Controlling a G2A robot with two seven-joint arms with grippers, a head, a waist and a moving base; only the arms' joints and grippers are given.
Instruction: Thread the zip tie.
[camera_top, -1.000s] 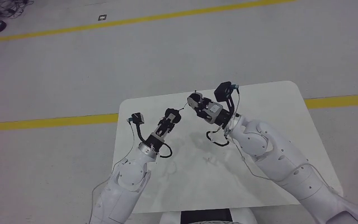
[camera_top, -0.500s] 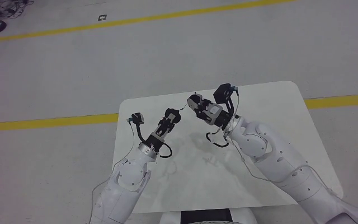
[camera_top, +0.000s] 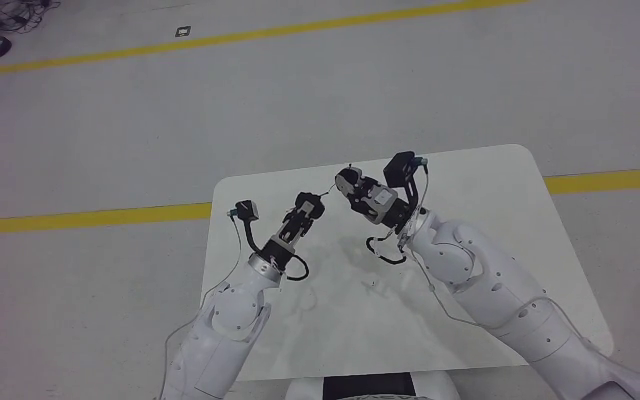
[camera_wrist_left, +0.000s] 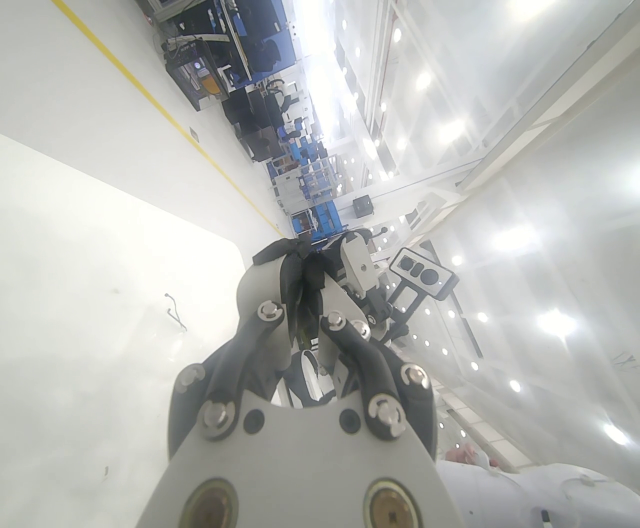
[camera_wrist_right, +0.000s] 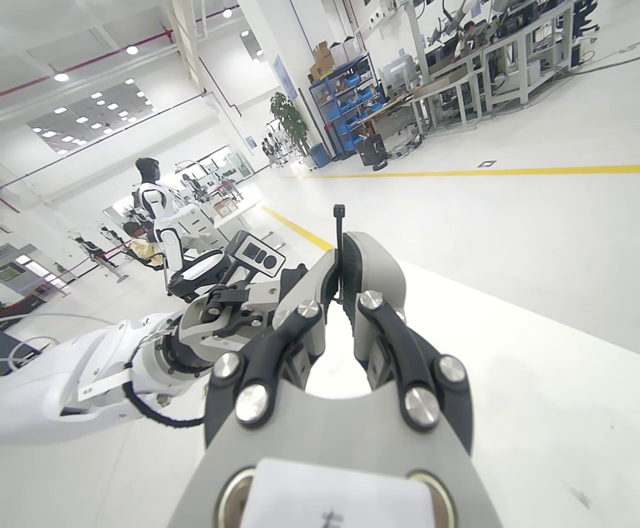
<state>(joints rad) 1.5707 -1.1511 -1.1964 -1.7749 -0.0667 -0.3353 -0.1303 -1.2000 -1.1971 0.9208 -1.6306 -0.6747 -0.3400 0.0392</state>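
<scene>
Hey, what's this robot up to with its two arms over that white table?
It is working on a black zip tie above the white table. The right gripper is shut on the tie, whose head sticks up past its fingertips. The left gripper is shut close by and seems to pinch the other end. Nothing seems threaded through the head yet.

One zip tie (camera_wrist_right: 340, 235), one table (camera_top: 480, 190), two pincers: left pincer (camera_top: 311, 204), right pincer (camera_top: 346, 180).
</scene>
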